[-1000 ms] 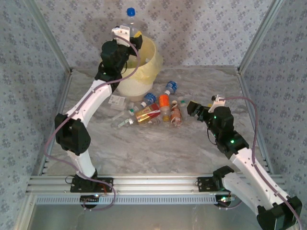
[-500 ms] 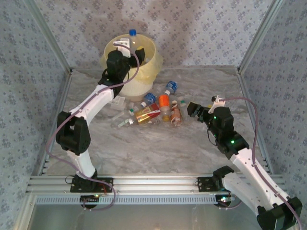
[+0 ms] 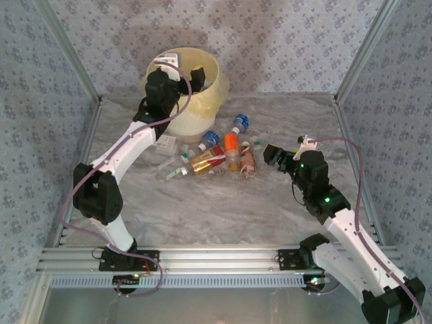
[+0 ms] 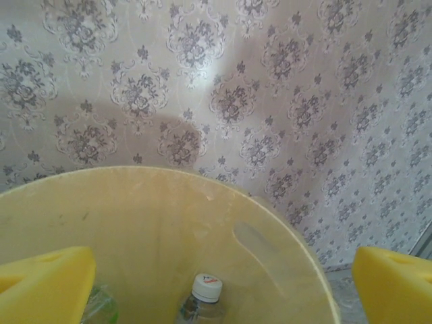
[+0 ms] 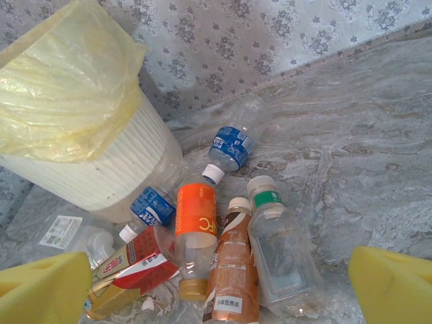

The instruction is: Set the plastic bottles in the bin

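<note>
The plastic bottles are lying in a loose, overlapping heap on the marble table, at about five o'clock from the bin, the nearest ones just beside its wall. A white-capped bottle is sitting inside the bin. The left gripper is hovering over the bin's mouth, its yellow pads spread wide with nothing between them. The right gripper is facing the heap from its three o'clock, jaws fully apart and empty.

The bottles are round, slick and resting on each other, so a closing pinch is likely to squirt one sideways, drag a neighbour along, or send several rolling. The left arm, leaving the bin, is risking a snag on the loose bag rim. Both arms reaching for one heap would be risking a collision.
</note>
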You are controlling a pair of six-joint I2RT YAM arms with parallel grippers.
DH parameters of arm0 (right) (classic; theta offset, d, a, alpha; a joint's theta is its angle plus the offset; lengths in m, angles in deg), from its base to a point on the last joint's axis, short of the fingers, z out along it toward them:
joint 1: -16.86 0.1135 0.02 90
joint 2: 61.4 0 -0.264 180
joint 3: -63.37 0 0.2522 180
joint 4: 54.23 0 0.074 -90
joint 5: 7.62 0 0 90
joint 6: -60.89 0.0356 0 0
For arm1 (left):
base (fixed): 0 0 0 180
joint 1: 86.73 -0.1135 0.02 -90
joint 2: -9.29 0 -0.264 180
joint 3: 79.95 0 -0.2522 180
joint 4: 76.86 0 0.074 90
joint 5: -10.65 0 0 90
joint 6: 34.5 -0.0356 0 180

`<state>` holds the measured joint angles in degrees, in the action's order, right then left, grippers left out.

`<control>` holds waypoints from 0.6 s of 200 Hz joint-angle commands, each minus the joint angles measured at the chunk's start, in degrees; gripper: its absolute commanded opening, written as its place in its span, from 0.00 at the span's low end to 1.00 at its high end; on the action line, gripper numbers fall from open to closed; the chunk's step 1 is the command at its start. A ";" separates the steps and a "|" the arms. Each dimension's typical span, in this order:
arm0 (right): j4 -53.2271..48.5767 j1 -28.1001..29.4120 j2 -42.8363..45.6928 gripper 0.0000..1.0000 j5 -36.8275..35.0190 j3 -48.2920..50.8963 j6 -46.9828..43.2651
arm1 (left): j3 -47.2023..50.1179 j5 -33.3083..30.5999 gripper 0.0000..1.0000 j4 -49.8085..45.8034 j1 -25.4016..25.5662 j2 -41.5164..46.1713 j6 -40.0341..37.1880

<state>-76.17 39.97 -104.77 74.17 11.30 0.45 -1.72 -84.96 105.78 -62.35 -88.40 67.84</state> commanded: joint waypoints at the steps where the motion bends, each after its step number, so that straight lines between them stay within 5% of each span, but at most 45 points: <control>1: -0.74 -0.18 0.84 1.00 -0.58 -0.84 0.70 | 0.25 0.75 0.98 -1.74 -0.21 4.20 1.52; 120: -8.38 -1.88 -7.07 1.00 -3.79 -0.70 -2.00 | 13.71 2.07 0.98 -9.93 -2.27 21.14 11.58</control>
<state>-78.82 39.25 -108.68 73.04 11.32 0.13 8.14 -83.47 98.00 -63.88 -72.97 76.63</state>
